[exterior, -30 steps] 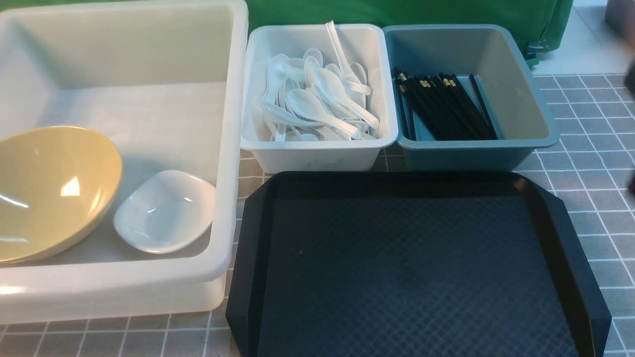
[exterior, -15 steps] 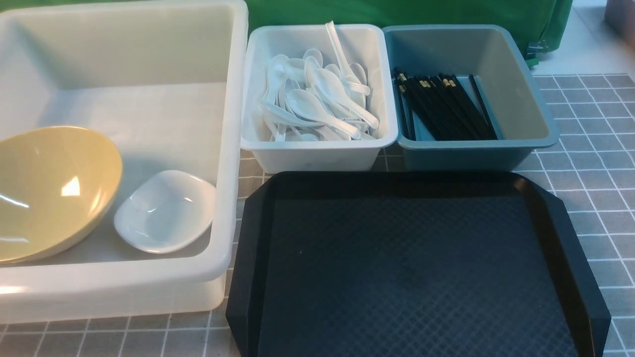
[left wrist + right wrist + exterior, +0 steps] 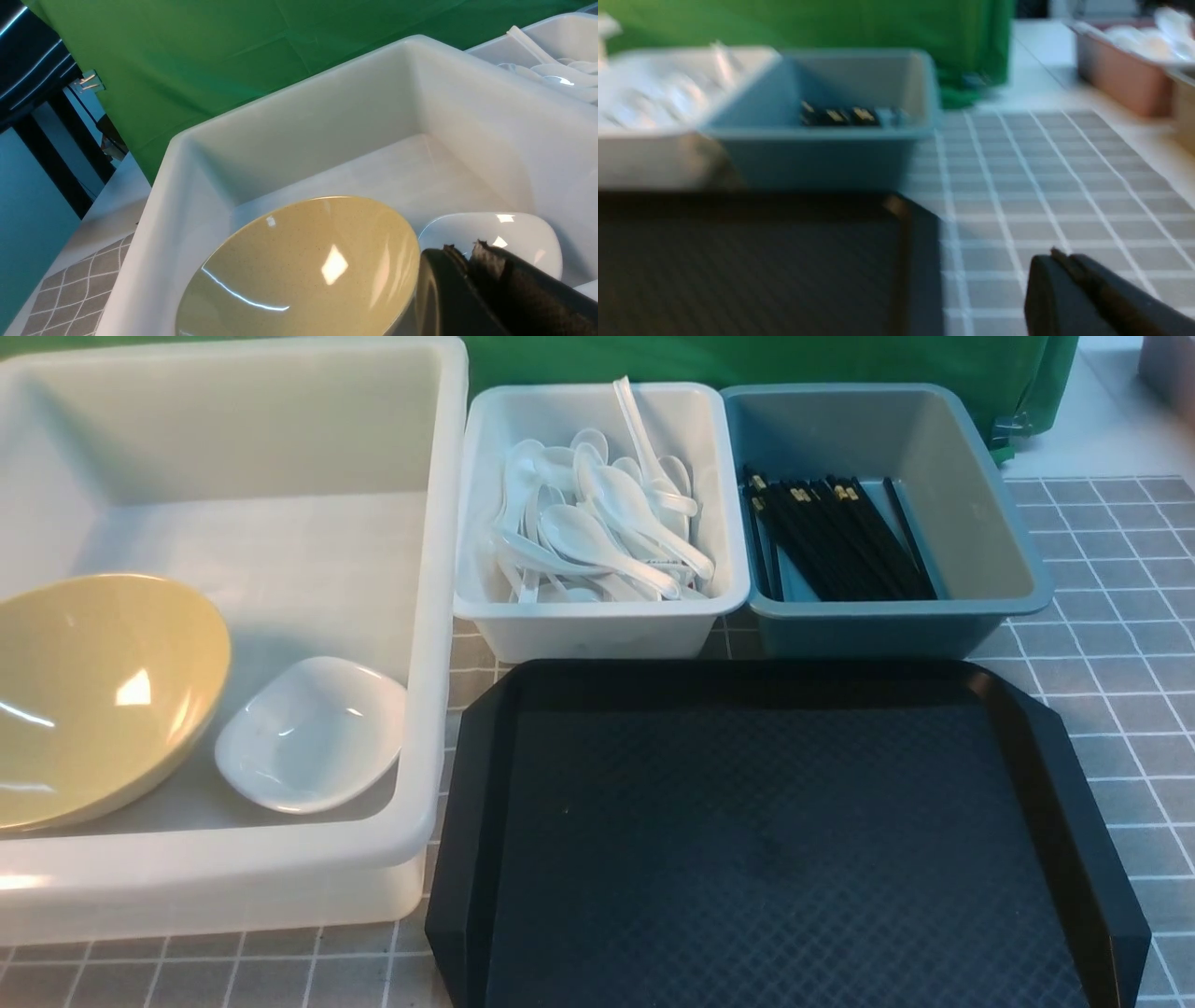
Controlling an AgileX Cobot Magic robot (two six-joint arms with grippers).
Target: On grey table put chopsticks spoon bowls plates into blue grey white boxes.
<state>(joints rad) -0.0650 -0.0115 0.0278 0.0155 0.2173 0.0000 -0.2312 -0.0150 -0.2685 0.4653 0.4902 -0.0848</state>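
table (image 3: 1102,644): grey grid cloth, everything sits on it
white box (image 3: 439,616): large, robot's left side – holds both dishes
tray (image 3: 775,840): black, bare, front centre, just in front of the two small boxes
small white box (image 3: 597,625): centre back, beside the large one
blue-grey box (image 3: 980,523): touching the small white box on its right
yellow bowl (image 3: 93,695): tilted against the white box's left wall
white dish (image 3: 313,733): flat on the box floor, just right of the bowl
spoons (image 3: 597,523): white pile in the small white box
chopsticks (image 3: 836,537): black bundle lying in the blue-grey box
left gripper (image 3: 460,256): held up in front of the white box – jaws together, nothing between them
right gripper (image 3: 1059,261): over bare cloth right of the tray, jaws together, blurred view
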